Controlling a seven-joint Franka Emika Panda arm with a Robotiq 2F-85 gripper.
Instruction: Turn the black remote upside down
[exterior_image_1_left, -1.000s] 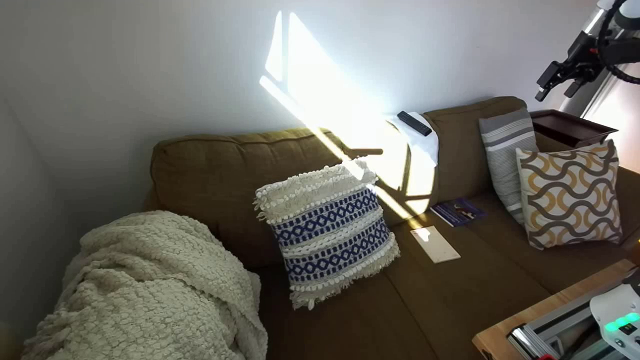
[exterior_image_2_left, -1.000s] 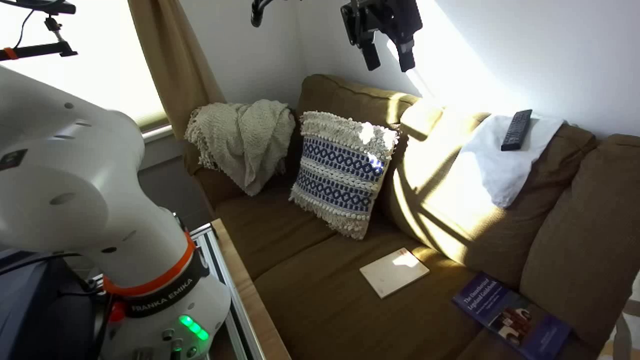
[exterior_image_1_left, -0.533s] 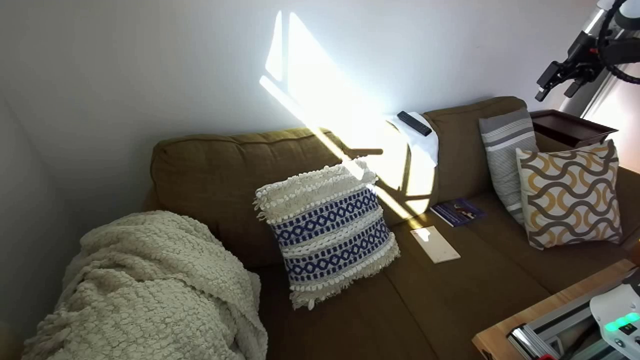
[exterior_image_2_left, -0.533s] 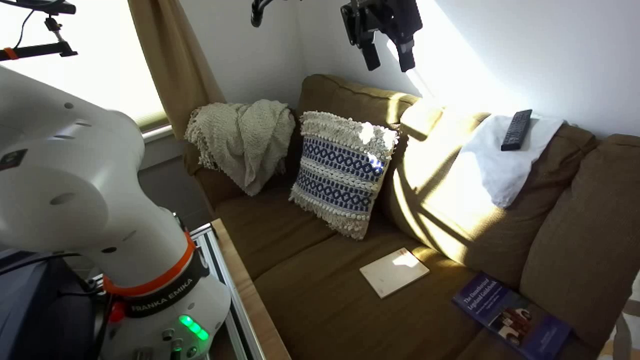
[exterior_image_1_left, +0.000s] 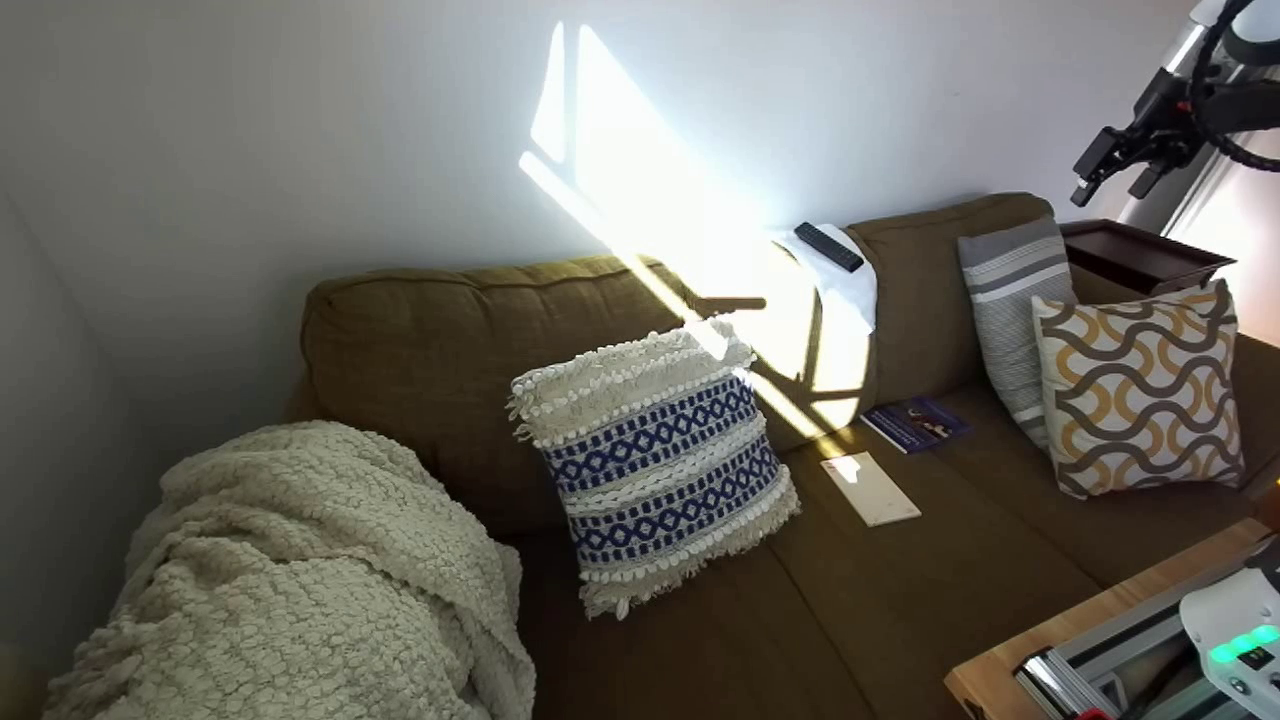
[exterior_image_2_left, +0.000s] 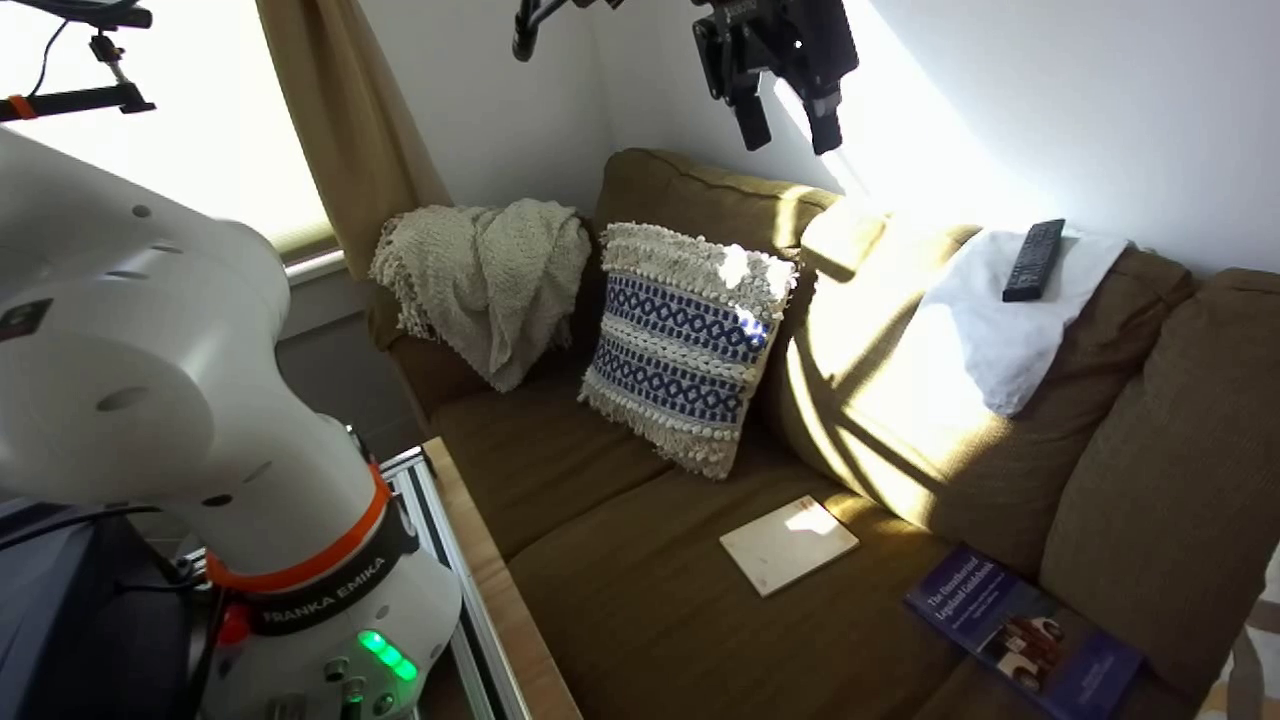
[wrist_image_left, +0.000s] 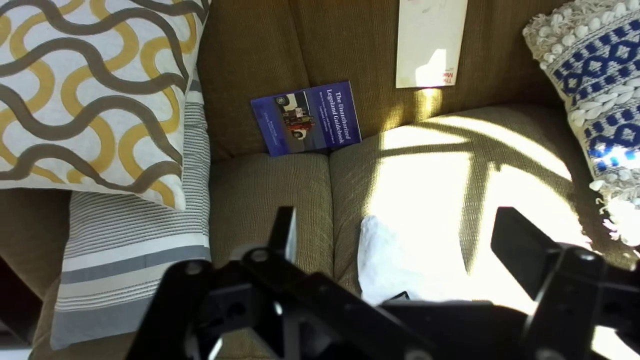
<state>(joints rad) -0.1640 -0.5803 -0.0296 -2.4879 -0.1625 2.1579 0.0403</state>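
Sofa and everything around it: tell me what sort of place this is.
Probably a living room in a home: a brown sofa, a fringed cushion propped up on it, and a black remote suggest so.

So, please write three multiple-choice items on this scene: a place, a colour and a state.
1. Where is the black remote?
A) on the seat
B) on the white cloth
C) on the tray

2. What colour is the Legoland guidebook?
A) yellow
B) green
C) bluish purple

3. How is the gripper?
A) open
B) fully shut
C) holding the remote

1 B: both exterior views show the cloth beneath it.
2 C: the wrist view shows its purple cover.
3 A: its fingers stand apart.
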